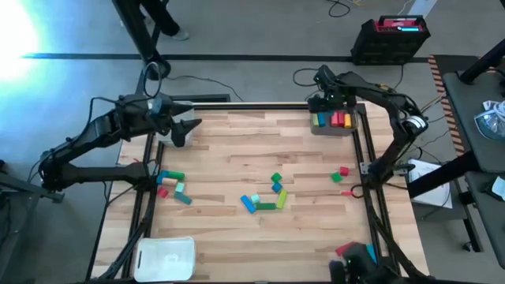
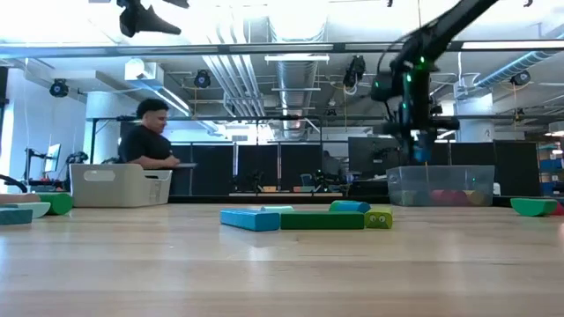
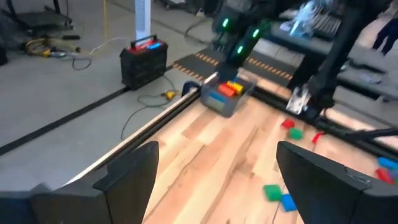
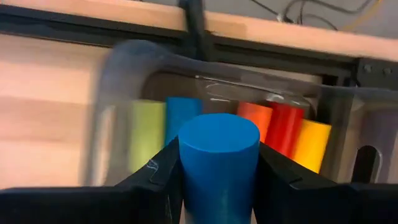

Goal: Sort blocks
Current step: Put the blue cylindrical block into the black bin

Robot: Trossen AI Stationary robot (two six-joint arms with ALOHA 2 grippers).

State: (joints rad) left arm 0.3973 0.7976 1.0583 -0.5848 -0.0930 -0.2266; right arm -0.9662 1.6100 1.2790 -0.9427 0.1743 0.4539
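Pale wood-plank table (image 1: 260,150); right fingers (image 4: 217,180) clamp smooth blue cylinder (image 4: 219,163) over clear tray (image 4: 124,74); left fingers (image 3: 214,174) spread, empty.

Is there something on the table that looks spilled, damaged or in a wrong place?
Nothing looks damaged. Loose blocks lie scattered across the table, unsorted rather than spilled. The right gripper holds a blue block over the clear tray. The left gripper waits open.
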